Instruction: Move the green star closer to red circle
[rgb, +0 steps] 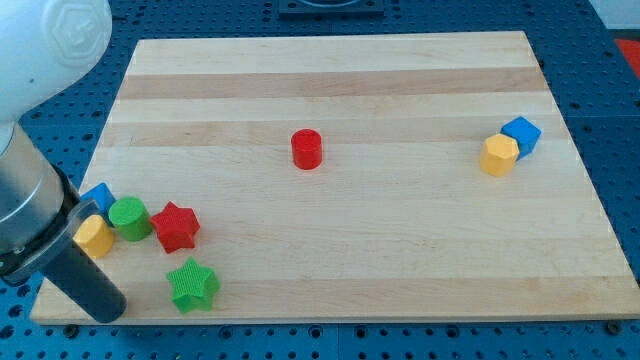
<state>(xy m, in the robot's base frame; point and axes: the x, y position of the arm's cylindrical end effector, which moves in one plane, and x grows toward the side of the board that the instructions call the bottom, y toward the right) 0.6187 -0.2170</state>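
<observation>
The green star (192, 285) lies near the bottom left of the wooden board (350, 60). The red circle (307, 149) stands apart near the board's middle, up and to the right of the star. My tip (106, 310) is at the board's bottom left corner, left of the green star and a little below it, with a gap between them. The rod slants up to the left toward the arm.
A red star (176, 226), a green circle (129, 218), a yellow block (95, 236) and a partly hidden blue block (99, 196) cluster just above the green star. A yellow hexagon (499, 155) and a blue cube (521, 134) touch at the right.
</observation>
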